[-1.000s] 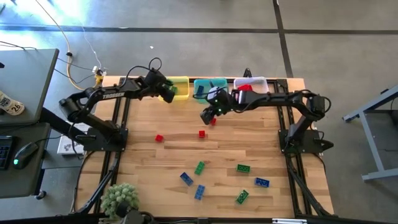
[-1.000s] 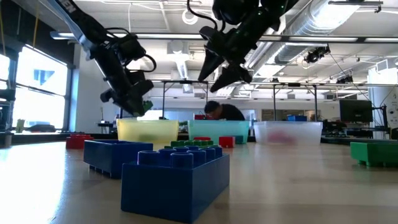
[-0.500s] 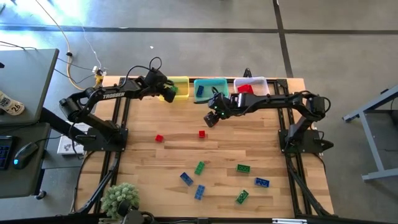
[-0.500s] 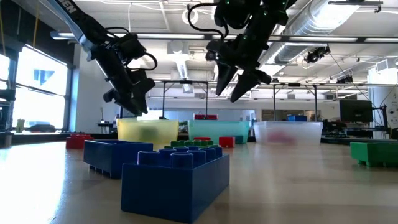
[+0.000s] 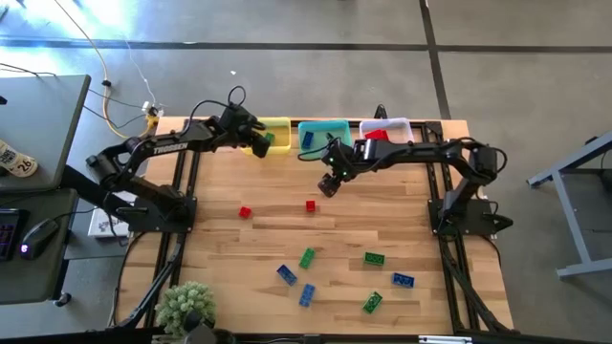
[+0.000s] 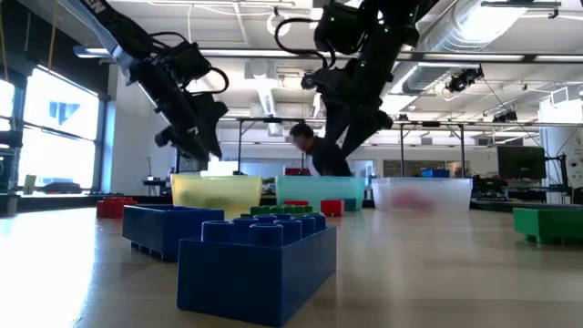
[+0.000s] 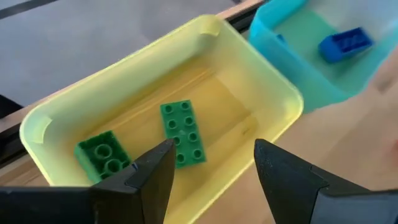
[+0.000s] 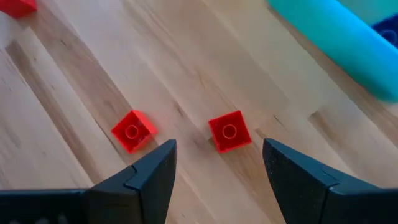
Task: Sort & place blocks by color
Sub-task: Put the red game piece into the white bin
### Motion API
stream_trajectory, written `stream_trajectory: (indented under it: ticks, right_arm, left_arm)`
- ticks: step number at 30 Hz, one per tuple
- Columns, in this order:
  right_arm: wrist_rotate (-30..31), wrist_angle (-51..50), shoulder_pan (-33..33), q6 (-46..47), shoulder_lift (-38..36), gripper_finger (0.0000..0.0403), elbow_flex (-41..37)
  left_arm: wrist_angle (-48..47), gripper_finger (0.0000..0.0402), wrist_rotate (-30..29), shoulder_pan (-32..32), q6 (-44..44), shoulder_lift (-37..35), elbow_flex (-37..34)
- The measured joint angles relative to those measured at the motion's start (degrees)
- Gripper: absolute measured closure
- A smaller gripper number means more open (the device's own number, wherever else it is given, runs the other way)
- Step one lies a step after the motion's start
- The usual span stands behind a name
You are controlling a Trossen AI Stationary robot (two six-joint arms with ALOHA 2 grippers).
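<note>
My left gripper (image 5: 258,143) hangs open and empty over the yellow bin (image 5: 275,127). In the left wrist view its fingers (image 7: 211,149) frame two green bricks (image 7: 184,133) (image 7: 99,155) lying on the bin's floor. My right gripper (image 5: 328,183) is open above the table in front of the teal bin (image 5: 323,127). Its wrist view (image 8: 217,149) looks down on two red bricks (image 8: 229,130) (image 8: 134,130) lying flat, with a third (image 8: 15,6) farther off. A blue brick (image 7: 345,45) lies in the teal bin. The clear bin (image 5: 400,124) holds a red brick (image 5: 376,136).
Green bricks (image 5: 307,257) (image 5: 374,258) (image 5: 371,302) and blue bricks (image 5: 287,274) (image 5: 307,294) (image 5: 403,280) lie scattered on the table's near half. The three bins stand in a row along the far edge. A person (image 6: 310,150) shows in the room behind the table.
My right gripper has moved down and a little toward the table's right, closing on the red bricks, and has stayed open. My left gripper has risen slightly over the yellow bin; the green seen at its fingertips a second ago is gone.
</note>
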Motion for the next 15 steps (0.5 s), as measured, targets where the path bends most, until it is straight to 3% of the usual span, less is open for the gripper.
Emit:
stream_trajectory:
  ticks: [15]
  right_arm:
    - [-0.14, 1.90, -0.37, -13.39, 6.04, 0.0176, 0.00]
  left_arm:
    - [-0.22, 0.0195, 2.60, -4.98, -8.74, -8.34, 0.00]
